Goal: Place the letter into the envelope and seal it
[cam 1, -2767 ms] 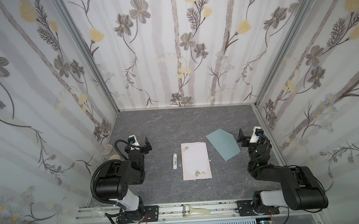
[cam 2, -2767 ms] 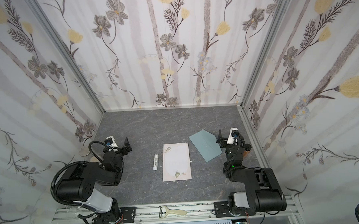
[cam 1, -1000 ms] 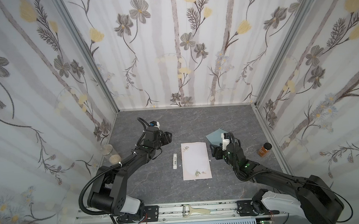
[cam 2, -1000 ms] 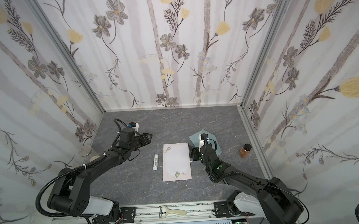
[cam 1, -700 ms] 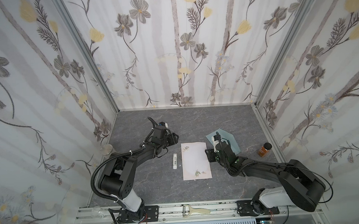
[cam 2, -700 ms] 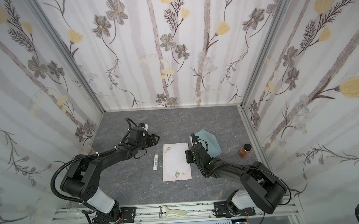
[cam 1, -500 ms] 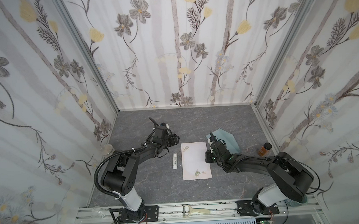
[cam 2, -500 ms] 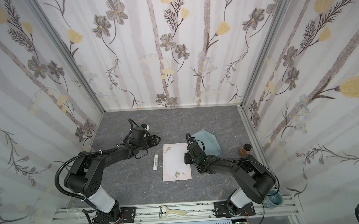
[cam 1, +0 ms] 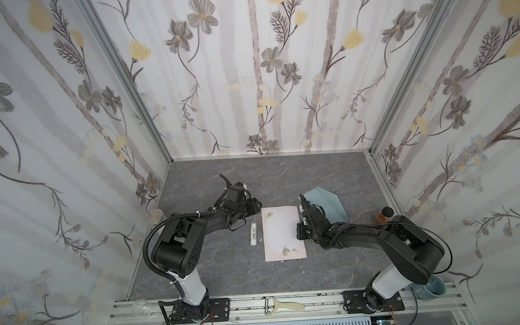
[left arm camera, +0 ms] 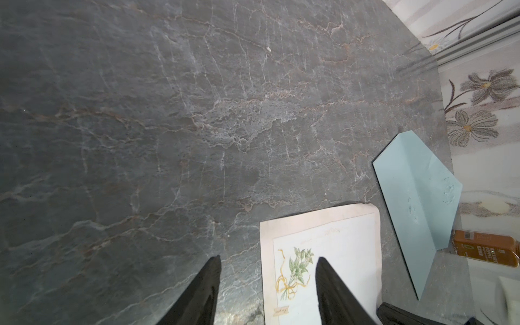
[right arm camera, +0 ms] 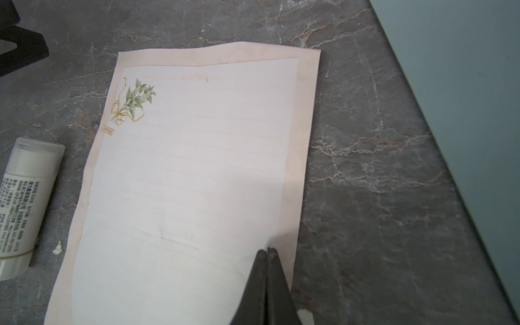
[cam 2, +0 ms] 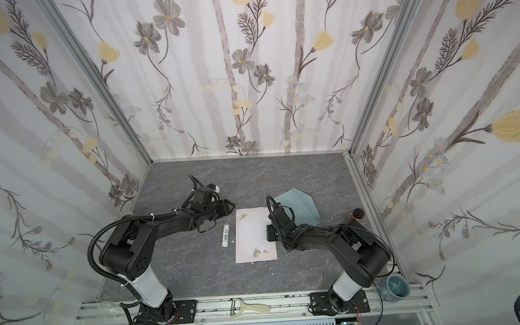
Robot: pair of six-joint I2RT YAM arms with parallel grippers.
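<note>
The letter point(cam 1: 282, 232) point(cam 2: 254, 234) lies flat face up in the middle of the grey table, its sprig print at the far left corner. The blue-grey envelope point(cam 1: 328, 205) point(cam 2: 300, 207) lies to its far right, flap open. My left gripper point(cam 1: 256, 204) point(left arm camera: 267, 261) is open at the letter's far left corner, one finger over the print point(left arm camera: 298, 261), the other over bare table. My right gripper point(cam 1: 300, 231) point(right arm camera: 267, 250) is shut, its joined tips resting on the letter point(right arm camera: 197, 168) near its right edge, with nothing between them.
A white glue stick point(cam 1: 253, 234) point(right arm camera: 25, 202) lies just left of the letter. An amber bottle point(cam 1: 384, 222) stands by the right wall. On the front rail are a peeler point(cam 1: 283, 305), a blue cup point(cam 1: 429, 292) and a clear glass point(cam 1: 142, 308). Floral walls enclose three sides.
Both arms reached in from the sides to the letter. The right gripper shut and came down onto the letter's right edge; the left gripper settled at the far left corner.
</note>
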